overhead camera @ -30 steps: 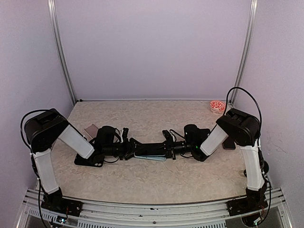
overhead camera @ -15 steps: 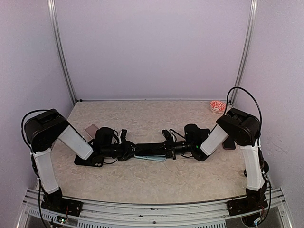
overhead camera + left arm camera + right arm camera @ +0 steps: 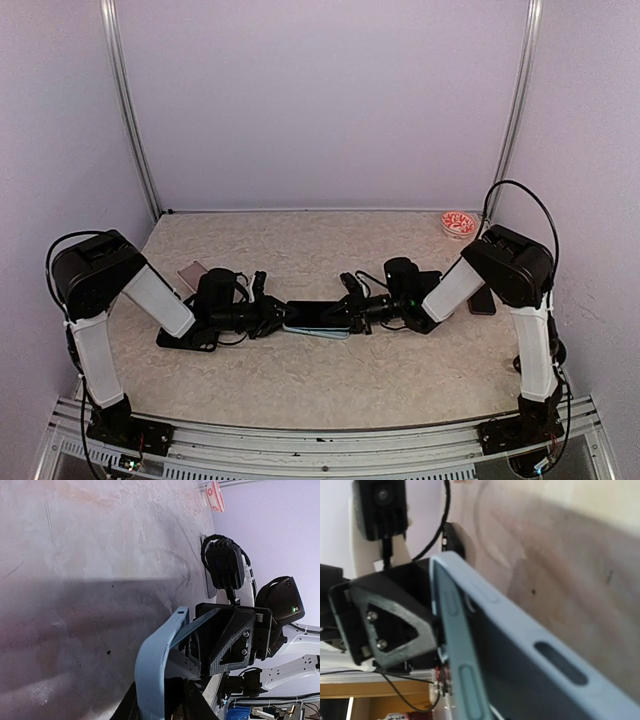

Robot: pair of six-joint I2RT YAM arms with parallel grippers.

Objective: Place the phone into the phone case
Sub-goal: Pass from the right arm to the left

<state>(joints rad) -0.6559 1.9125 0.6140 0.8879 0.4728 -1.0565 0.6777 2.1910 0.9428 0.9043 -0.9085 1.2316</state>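
A light-blue phone case (image 3: 318,330) with a dark phone (image 3: 318,313) on it is held just above the table between both grippers at the centre. My left gripper (image 3: 274,318) is shut on the case's left end; in the left wrist view its dark fingers (image 3: 192,705) clamp the curved blue case (image 3: 159,665). My right gripper (image 3: 356,312) is at the right end, and it shows as a black block (image 3: 230,635) over the far end. In the right wrist view the case (image 3: 520,655) fills much of the frame; my own fingers are hidden there.
A pink phone (image 3: 192,272) lies behind the left arm and a black flat thing (image 3: 180,338) under it. A dark phone (image 3: 482,301) lies by the right arm. A red-and-white dish (image 3: 458,223) sits at the back right corner.
Both wrists have hardly moved. The right gripper has opened a little, with the phone and case still between it and the left one.
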